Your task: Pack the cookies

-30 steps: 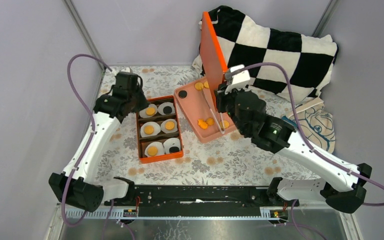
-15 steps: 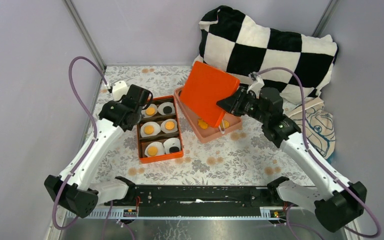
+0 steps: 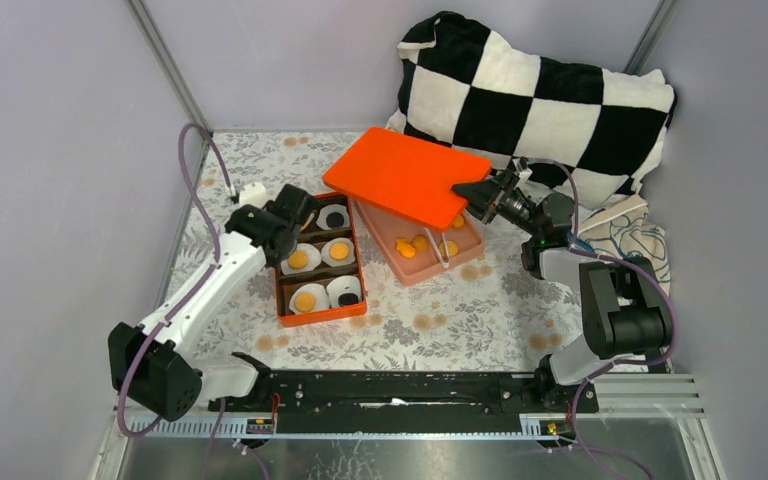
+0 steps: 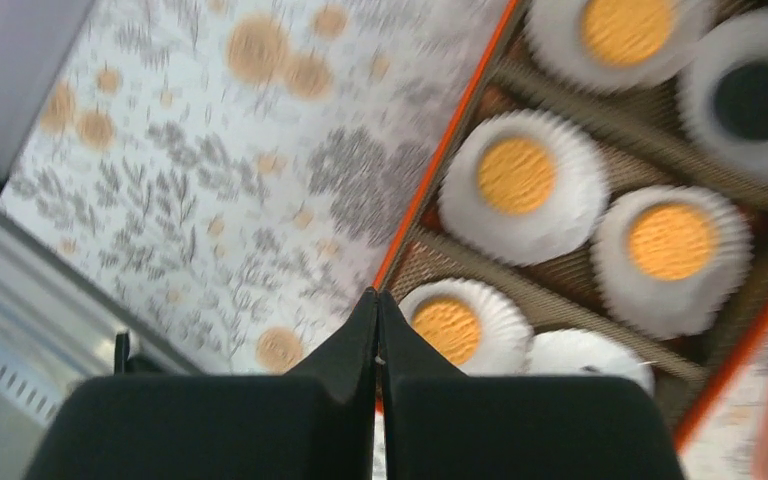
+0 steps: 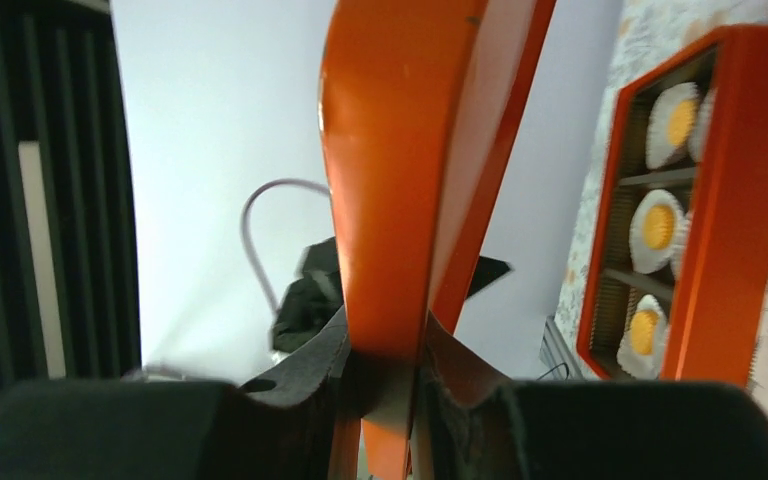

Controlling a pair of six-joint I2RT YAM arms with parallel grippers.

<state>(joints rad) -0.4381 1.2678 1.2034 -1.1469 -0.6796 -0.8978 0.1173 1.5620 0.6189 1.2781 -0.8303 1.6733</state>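
The small flat golden-orange and black cookies [image 4: 517,174] sit in white paper cups [image 4: 575,200] inside the partitioned orange box [image 3: 315,317] just under my left gripper [image 4: 377,300], whose jaws are pressed together on nothing. More lie loose in the salmon-pink tray [image 3: 438,268], beneath the flat orange lid [image 3: 408,178] that my right gripper [image 3: 467,191] pinches by its edge.

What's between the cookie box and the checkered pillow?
In the top view, the pink tray with loose cookies lies there, and the right gripper holds the orange lid over it.
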